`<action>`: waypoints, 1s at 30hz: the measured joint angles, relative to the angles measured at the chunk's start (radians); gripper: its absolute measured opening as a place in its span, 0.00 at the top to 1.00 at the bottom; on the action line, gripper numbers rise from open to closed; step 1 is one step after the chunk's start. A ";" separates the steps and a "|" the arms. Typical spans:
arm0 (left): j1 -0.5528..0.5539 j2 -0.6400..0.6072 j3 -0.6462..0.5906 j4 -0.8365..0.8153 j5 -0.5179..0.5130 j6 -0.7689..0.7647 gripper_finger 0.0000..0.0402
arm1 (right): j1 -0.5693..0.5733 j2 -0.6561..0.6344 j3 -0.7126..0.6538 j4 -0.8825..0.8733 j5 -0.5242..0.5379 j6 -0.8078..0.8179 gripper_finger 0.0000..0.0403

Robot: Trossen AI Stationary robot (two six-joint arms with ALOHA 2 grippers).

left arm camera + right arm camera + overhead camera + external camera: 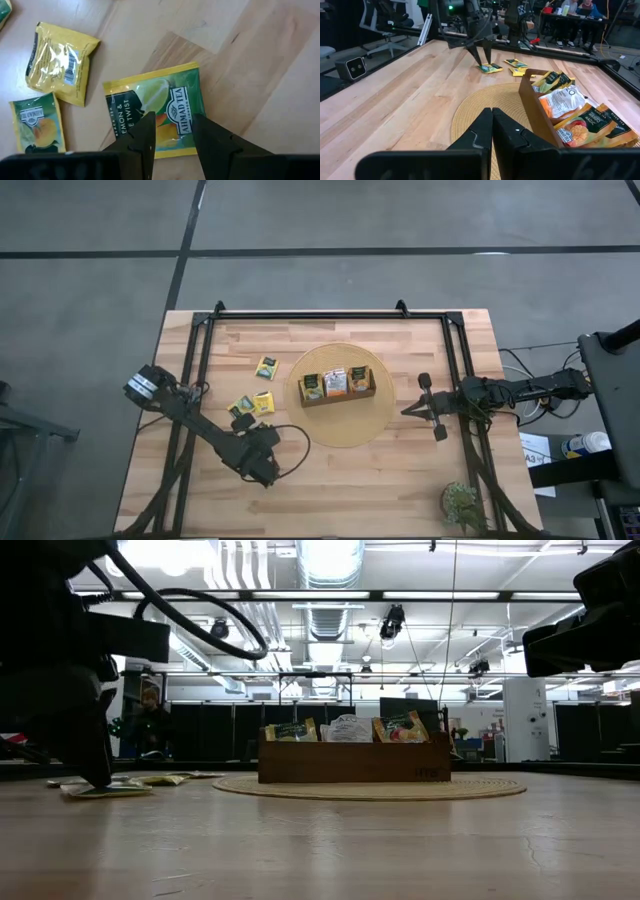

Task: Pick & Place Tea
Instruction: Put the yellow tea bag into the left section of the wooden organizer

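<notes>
Bright ceiling lights (330, 555) glare overhead, leaving the near arm silhouetted.

We see a grey floor (90, 290) crossed by dark lines around the pale wooden table (330, 490). Overhead, bright strip lights (330, 595) and a silver duct (330, 560) run along the ceiling. Beyond the table stand dark partitions (215, 730), an office chair (382, 15) and a desk (570, 20) where people sit. A small potted plant (461, 502) sits at the table's corner.
</notes>
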 joint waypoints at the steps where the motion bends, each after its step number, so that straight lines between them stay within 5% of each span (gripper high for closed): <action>1: 0.002 0.000 -0.003 0.006 0.002 0.000 0.69 | 0.000 0.000 0.000 0.000 0.000 0.000 0.98; 30: 0.015 -0.033 0.002 0.128 0.046 0.060 0.69 | 0.000 0.000 0.000 0.000 0.000 -0.001 0.98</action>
